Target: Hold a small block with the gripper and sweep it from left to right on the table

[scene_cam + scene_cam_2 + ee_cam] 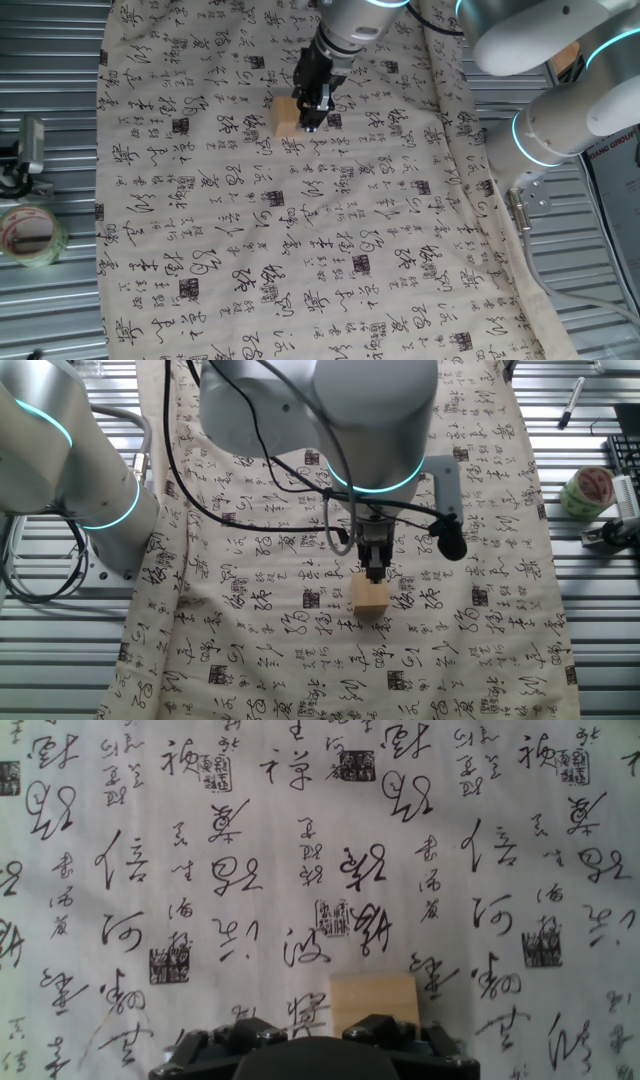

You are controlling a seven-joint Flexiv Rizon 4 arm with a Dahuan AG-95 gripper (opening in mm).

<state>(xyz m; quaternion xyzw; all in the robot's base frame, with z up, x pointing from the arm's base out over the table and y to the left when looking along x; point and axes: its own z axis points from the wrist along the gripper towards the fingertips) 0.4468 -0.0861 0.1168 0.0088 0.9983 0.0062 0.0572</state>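
The cloth (300,220) is printed all over with black Chinese calligraphy and small square seal marks; the characters are too cursive to read with confidence. At the right edge of one fixed view, a panel carries cut-off letters that look like "UANG GROUP" (612,150).

The arm (340,420), silver-grey with glowing cyan rings, bends over the cloth and points the gripper (316,122) straight down. In one fixed view the black fingers stand just at the right side of the block (287,116), but held higher, not touching it. In the other fixed view the gripper (374,572) appears at the far edge of the block (370,598). The hand view shows the block (374,1005) just beyond the gripper's black body (310,1055), a little right of centre. The fingertips are hidden there, but the jaws are apart, not clamped on the block.

The block sits on the cloth, in its upper middle part in one fixed view. The cloth covers a table (50,320) of ribbed grey metal. A roll of tape (30,236) lies on the bare metal at the left, well apart from the block, beside a small metal fitting (25,150).
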